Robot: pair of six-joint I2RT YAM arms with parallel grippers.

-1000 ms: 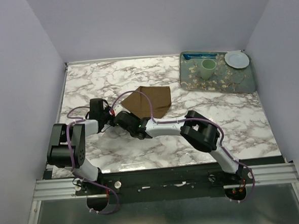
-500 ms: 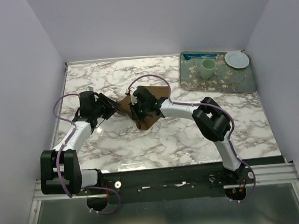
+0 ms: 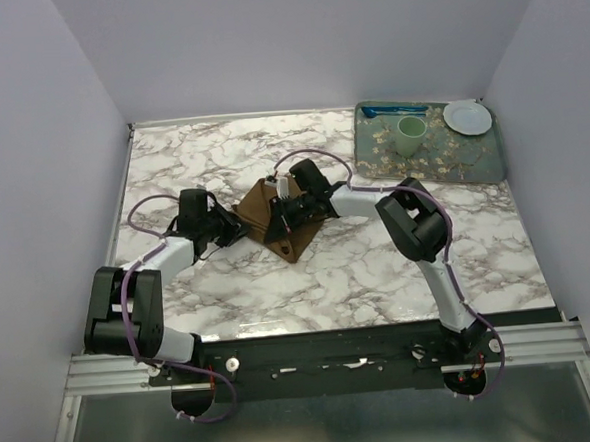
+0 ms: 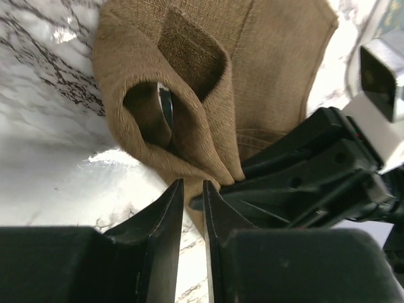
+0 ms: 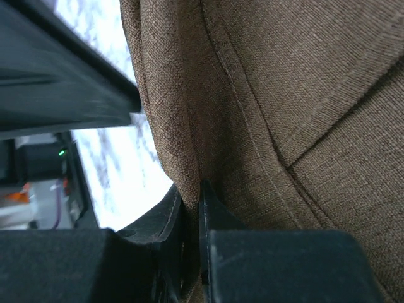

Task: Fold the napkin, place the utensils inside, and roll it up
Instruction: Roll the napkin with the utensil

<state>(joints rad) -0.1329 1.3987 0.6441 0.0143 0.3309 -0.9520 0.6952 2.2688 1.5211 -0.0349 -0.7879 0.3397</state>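
- The brown napkin (image 3: 259, 211) lies a little left of the middle of the marble counter (image 3: 378, 266), gathered into a loose, thick roll with one pointed corner toward the near edge.
- In the left wrist view one end of the roll stands open like a tube, and the shiny edge of the spoon (image 4: 165, 106) shows inside this opening; its handle is hidden by the cloth.
- A flat flap of the napkin lies on top of the roll, just above the opening.
- The right hand (image 5: 191, 197) is clenched on the napkin: a fold of the cloth goes between its two fingers, which stand very close together.
- In the top view this hand sits over the right part of the roll, and its arm reaches in from the right.
- The left hand (image 4: 192, 187) is a little above the counter at the left end of the roll, with its fingertips just at the edge of the cloth.
- Its fingers have only a narrow gap between them; one cannot tell whether they pinch the cloth or only touch it.
- The two hands are very near each other, almost tip to tip.
- At the far right corner of the counter, well apart from the napkin, is a patterned tray (image 3: 452, 163).
- On the tray are a pale green cup (image 3: 411, 134), a small white plate (image 3: 467, 117) and a blue utensil (image 3: 393, 109) along its far rim.
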